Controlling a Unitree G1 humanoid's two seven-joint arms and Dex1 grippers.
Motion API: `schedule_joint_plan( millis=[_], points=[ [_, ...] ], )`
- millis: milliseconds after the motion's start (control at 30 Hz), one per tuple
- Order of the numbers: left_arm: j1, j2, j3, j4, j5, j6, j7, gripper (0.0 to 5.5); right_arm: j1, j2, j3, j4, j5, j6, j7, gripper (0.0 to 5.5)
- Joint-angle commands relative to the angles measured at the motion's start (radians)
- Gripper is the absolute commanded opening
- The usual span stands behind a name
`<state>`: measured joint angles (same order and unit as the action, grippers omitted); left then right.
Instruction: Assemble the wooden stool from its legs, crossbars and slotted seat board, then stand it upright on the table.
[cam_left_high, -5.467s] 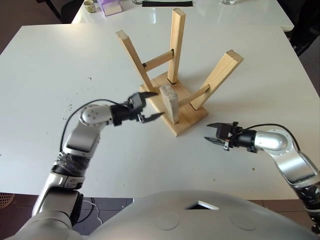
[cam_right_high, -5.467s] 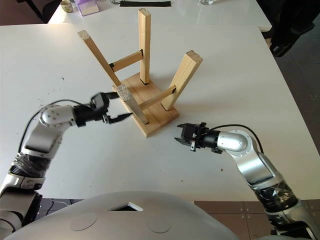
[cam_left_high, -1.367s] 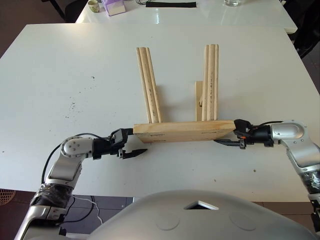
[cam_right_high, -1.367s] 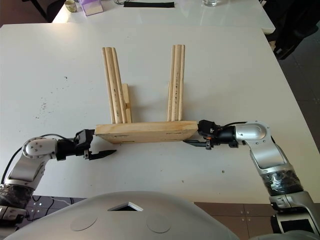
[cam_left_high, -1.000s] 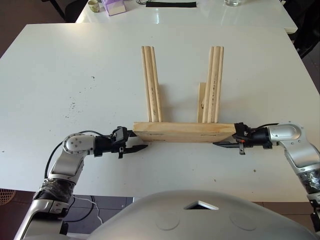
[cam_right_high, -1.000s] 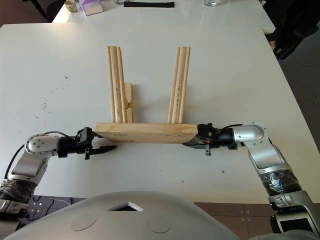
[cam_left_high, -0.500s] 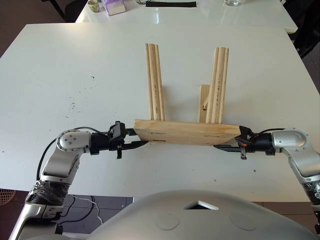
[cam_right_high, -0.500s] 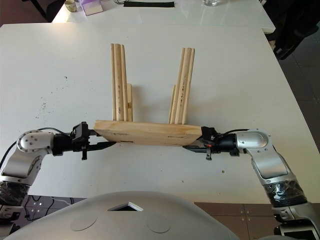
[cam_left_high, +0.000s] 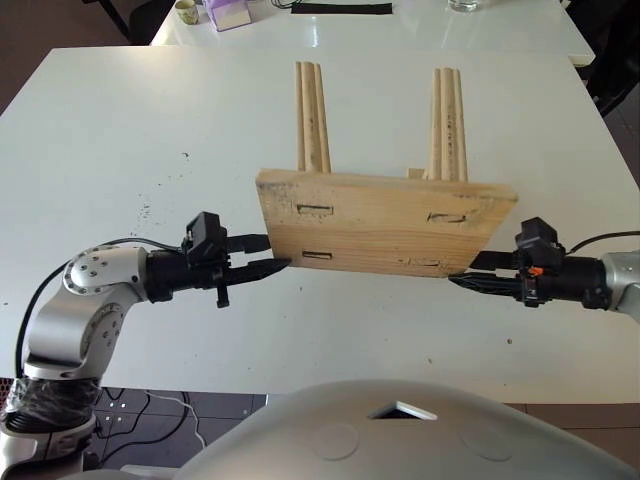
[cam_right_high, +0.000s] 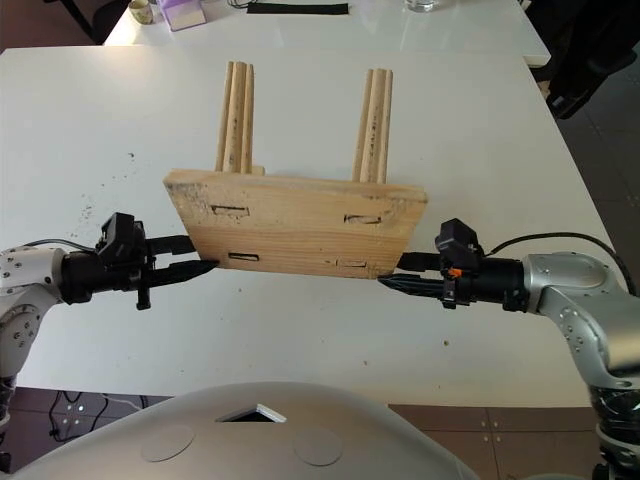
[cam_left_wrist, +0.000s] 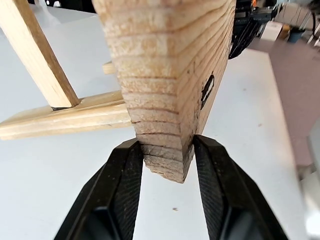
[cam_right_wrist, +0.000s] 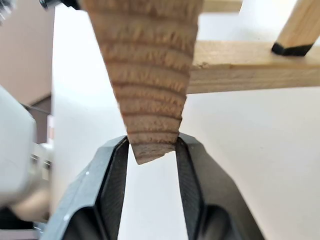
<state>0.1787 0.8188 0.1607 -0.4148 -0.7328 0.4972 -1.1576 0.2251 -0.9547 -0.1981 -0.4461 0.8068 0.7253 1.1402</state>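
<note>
Closest to me, my left gripper (cam_left_high: 272, 254) and right gripper (cam_left_high: 463, 271) each pinch a lower corner of the seat board (cam_left_high: 385, 222), holding the stool (cam_right_high: 297, 222) tipped between them, slotted face towards me, legs (cam_left_high: 312, 115) pointing away over the white table (cam_left_high: 120, 130).

Office or lab, seemingly; white table (cam_left_high: 100, 150); second table (cam_left_high: 480, 30) behind bearing cup (cam_left_high: 180, 12) and purple box (cam_left_high: 224, 14).

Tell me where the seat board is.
In the left eye view the seat board is central, tilted up, pinched between the left gripper and right gripper.
</note>
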Motion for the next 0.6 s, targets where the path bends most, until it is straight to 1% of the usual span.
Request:
schedule_joint_plan(
  millis=[33, 67, 167, 200, 233, 267, 333, 433, 533, 600],
  points=[
    [-0.433, 0.414, 0.097, 0.000, -0.791, 0.507, 0.236, 1.50, -0.210, -0.381, -0.164, 0.102, 1.155, 0.291, -0.132, 1.33],
    [-0.489, 0.473, 0.076, 0.050, -0.876, 0.549, 0.228, 1.50, -0.245, -0.420, -0.156, 0.132, 1.160, 0.332, -0.077, 1.33],
    [-0.638, 0.645, -0.020, 0.197, -1.161, 0.620, 0.238, 1.50, -0.385, -0.627, -0.072, 0.293, 1.165, 0.522, 0.206, 1.33],
    [-0.682, 0.685, -0.043, 0.232, -1.210, 0.650, 0.227, 1.50, -0.357, -0.742, -0.082, 0.335, 1.165, 0.569, 0.327, 1.33],
    [-0.738, 0.703, -0.071, 0.265, -1.231, 0.693, 0.218, 1.50, -0.323, -0.831, -0.104, 0.365, 1.165, 0.610, 0.406, 1.32],
    [-0.815, 0.698, -0.112, 0.306, -1.238, 0.750, 0.215, 1.50, -0.299, -0.890, -0.125, 0.386, 1.165, 0.652, 0.452, 1.32],
    [-0.957, 0.675, -0.202, 0.380, -1.239, 0.865, 0.217, 1.49, -0.261, -0.958, -0.159, 0.417, 1.165, 0.739, 0.474, 1.32],
    [-1.067, 0.682, -0.321, 0.450, -1.239, 1.003, 0.189, 1.49, -0.207, -1.015, -0.181, 0.442, 1.165, 0.831, 0.474, 1.32],
    [-1.078, 0.706, -0.439, 0.473, -1.239, 1.090, 0.149, 1.49, -0.110, -1.059, -0.198, 0.462, 1.165, 0.866, 0.474, 1.32],
    [-1.035, 0.732, -0.503, 0.467, -1.239, 1.109, 0.149, 1.49, -0.029, -1.084, -0.195, 0.463, 1.165, 0.848, 0.474, 1.32]
  ],
)
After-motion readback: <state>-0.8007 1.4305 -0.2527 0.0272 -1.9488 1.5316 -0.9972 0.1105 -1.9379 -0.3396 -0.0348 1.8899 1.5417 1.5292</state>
